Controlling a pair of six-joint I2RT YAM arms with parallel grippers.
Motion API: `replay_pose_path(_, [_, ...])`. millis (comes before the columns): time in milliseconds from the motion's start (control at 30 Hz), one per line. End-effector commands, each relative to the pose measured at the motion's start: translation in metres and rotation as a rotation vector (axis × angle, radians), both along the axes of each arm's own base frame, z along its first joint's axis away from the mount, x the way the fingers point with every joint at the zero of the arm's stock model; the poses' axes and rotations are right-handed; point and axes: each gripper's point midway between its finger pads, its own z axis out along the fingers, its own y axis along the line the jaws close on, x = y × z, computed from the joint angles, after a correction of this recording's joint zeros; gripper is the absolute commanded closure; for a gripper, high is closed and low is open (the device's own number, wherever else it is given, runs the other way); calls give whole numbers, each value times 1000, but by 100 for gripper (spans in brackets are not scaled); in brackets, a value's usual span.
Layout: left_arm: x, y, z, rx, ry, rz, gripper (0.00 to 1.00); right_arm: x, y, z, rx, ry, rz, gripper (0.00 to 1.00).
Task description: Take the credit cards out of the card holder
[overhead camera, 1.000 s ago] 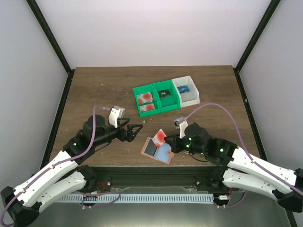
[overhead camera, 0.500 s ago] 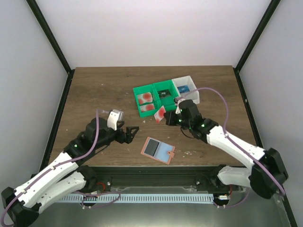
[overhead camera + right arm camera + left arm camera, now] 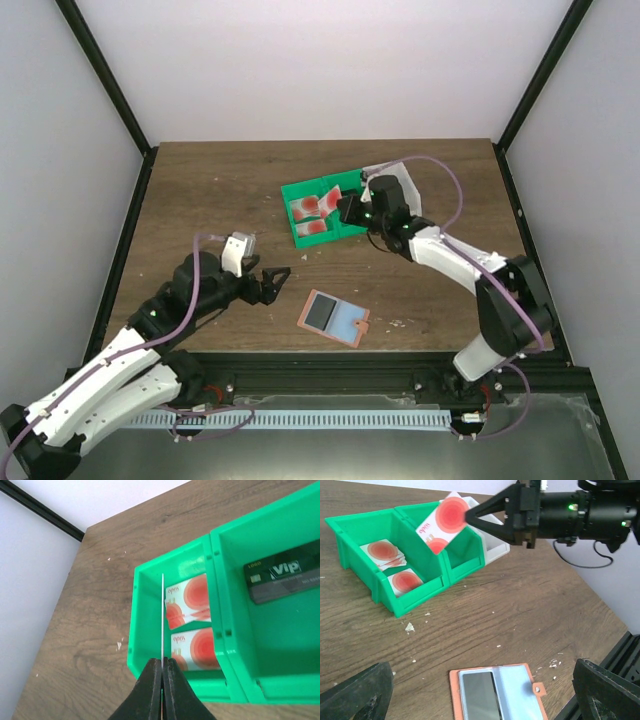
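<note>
Right gripper [image 3: 162,662] clamps a credit card [image 3: 445,522] over the green bin [image 3: 147,630], edge-on to its own camera. Left gripper [image 3: 272,283] gapes, fingers [image 3: 360,695] cropped.

High rear overview of the table [image 3: 200,180]; two close wrist views, all sharing the green bin [image 3: 417,602]

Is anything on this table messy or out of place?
Small pale flecks are scattered around the green bin. Inside it, the cards lie overlapping and crooked rather than stacked squarely. Nothing looks damaged.
</note>
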Motion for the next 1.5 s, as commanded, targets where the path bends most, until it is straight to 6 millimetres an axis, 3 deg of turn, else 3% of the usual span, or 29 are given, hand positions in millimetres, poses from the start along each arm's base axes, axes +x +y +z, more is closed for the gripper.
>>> replay_pose_path(0, [-1,0,1,5,-16,-10,0,28,21,23,56,-66,32,99])
replay_pose_path(267, [0,-1,-2,12,-5,-16,0,58,46,-11,59,3,64,100])
replay_pose_path(600, [-3,0,3,-3,-21,-19,0,77,48,-44,58,56,-8,100])
replay_pose_path(933, [-4,-1,4,-6,-20,-27,0,90,65,-46,69,43,-22,100])
replay_pose_path(1467, [-5,-1,6,-11,-25,-33,0,101,90,-73,-8,98,-35,99])
